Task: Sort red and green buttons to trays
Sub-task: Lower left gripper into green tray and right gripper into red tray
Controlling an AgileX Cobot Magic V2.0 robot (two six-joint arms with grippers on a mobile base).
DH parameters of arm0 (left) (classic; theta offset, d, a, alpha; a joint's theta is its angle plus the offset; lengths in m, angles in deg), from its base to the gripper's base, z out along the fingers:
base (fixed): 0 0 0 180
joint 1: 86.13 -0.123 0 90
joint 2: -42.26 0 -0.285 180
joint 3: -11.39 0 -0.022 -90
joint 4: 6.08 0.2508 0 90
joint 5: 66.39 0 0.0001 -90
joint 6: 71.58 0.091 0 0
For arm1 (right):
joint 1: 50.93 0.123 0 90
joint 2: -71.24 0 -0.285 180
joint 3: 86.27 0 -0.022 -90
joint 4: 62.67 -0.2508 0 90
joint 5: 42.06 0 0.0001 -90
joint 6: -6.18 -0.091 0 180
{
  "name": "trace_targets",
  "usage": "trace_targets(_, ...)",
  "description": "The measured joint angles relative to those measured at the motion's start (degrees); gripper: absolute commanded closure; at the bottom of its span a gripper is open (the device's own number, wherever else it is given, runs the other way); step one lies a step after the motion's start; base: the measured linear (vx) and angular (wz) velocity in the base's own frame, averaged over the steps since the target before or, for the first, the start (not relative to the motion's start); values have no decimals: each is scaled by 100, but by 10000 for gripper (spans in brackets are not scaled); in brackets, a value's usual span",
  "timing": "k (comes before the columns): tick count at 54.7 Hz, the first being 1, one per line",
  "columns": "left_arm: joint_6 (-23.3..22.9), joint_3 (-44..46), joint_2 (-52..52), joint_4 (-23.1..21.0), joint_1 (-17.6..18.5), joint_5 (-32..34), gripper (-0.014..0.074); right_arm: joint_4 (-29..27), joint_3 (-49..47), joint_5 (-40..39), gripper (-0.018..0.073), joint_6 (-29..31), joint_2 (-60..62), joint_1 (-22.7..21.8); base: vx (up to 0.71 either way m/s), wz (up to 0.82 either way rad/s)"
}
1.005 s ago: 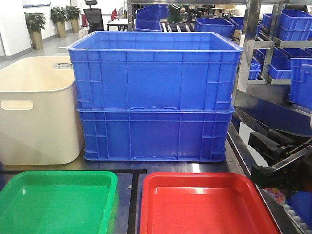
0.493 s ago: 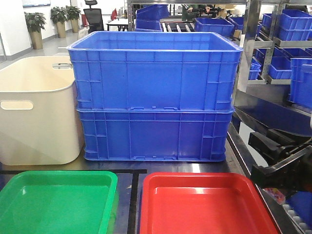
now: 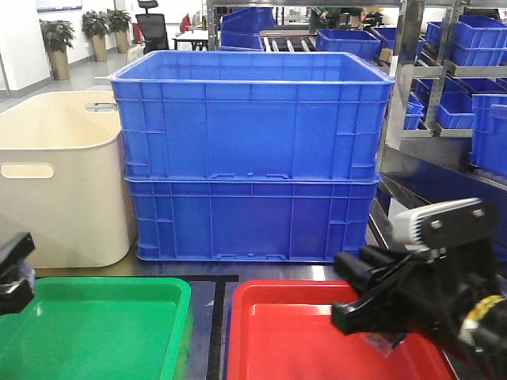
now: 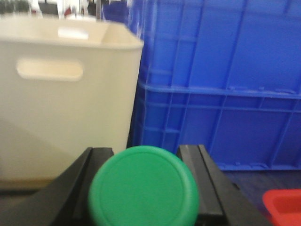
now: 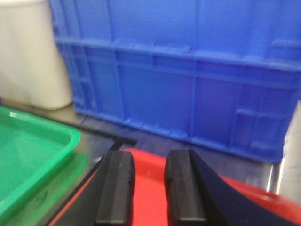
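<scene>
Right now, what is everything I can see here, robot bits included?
Blue crates: two, stacked, centre back.
Cream bin: one, left of the crates, with handle holes.
Green tray: one, front left.
Red tray: one, front right.
Green button: one, between the left gripper's fingers.
Shelving with blue crates: several, right background.
Potted plants: three, far left background.
Left gripper: black, shut on the button, near the green tray.
Right gripper: black, over the red tray, nothing visible between its fingers.
</scene>
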Motion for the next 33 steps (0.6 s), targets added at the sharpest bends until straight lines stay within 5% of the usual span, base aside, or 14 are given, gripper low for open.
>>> trace_targets(19, -455, 0, 1203, 23, 0, -495, 505, 0, 0, -56, 536, 0, -1183, 34, 0, 0)
trace_targets(33, -431, 0, 1629, 37, 0, -539, 199, 0, 0, -73, 393, 0, -1441, 34, 0, 0)
